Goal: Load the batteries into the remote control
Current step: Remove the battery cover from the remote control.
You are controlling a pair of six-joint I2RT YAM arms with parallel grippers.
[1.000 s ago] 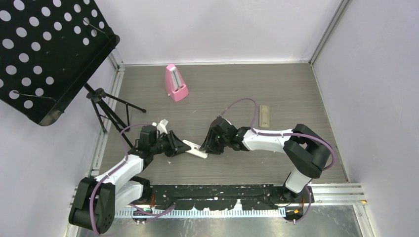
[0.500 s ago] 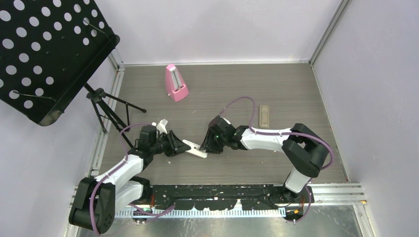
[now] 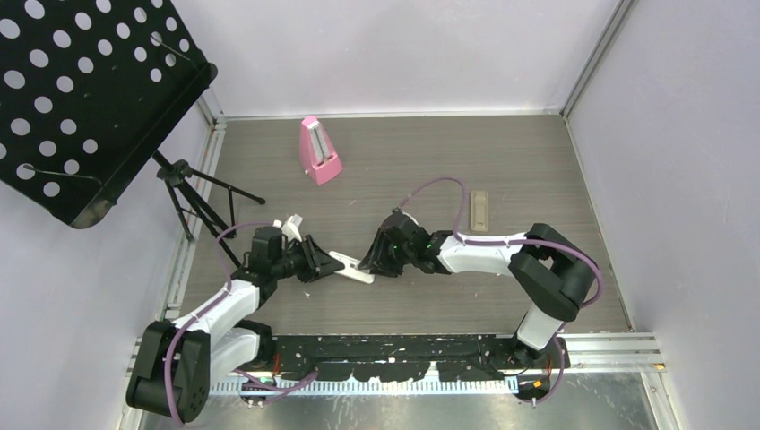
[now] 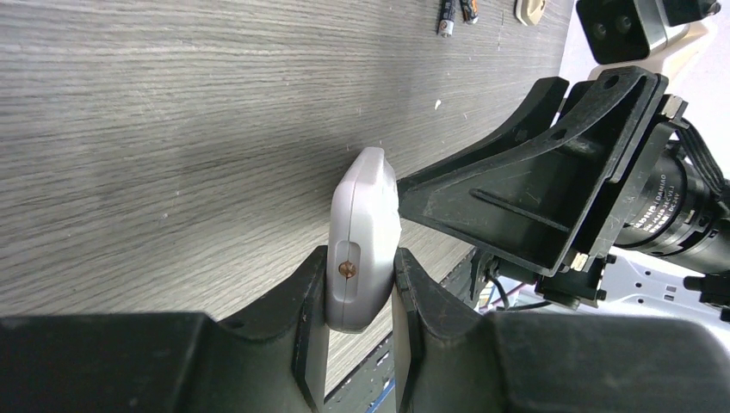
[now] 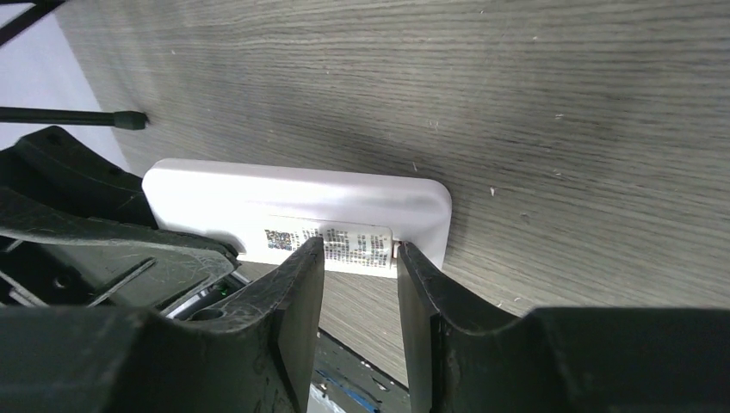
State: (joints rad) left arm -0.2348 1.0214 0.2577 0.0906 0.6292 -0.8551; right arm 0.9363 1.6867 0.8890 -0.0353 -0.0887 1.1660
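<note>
1. A slim white plastic remote control (image 4: 366, 211) spans the gap between the two arms above the grey wood-grain table (image 4: 172, 129). Its long axis runs from one arm to the other. The left gripper (image 4: 359, 267) is clamped across one end of it.
2. The right gripper (image 5: 359, 249) meets the remote's other end face-on. Its jaws stand apart, one finger on either side of a small printed label (image 5: 331, 243) on the back. Nothing is seen pinched between them.
3. The batteries (image 4: 447, 17) in view are two tiny dark cylinders with metal tips, lying side by side on the table. They are well apart from the remote, on the right arm's side of it in the left wrist view. Their long axes run roughly in line with the remote's. No bright blue one shows.
4. The right arm looks the nearer to them, and its jaws are the free ones. A pickup would likely mean turning that gripper away from the remote and across a battery's short width. Whether the battery compartment is open cannot be told.
5. The print on the label is too small to read. Lettering on the right arm's black wrist motor (image 4: 667, 202) appears to read "DAMIAO".
</note>
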